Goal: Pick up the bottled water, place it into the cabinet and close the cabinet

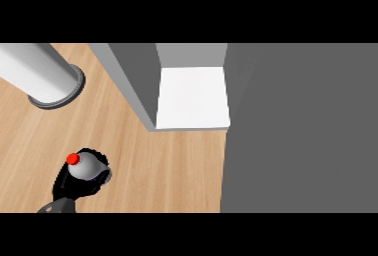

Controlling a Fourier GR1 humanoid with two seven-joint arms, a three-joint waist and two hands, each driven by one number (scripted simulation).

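Note:
The bottled water shows from above as a pale grey body with a red cap, low at the left of the head view. My left hand is curled round it, black fingers wrapping its sides, above the wooden counter. The cabinet stands farther back and to the right, its white inner shelf open to view between grey walls. Its wide grey door fills the right side of the picture. My right hand does not show.
A tall white cylinder on a dark grey round base stands at the back left of the counter. Bare wood lies between my hand and the cabinet's front edge.

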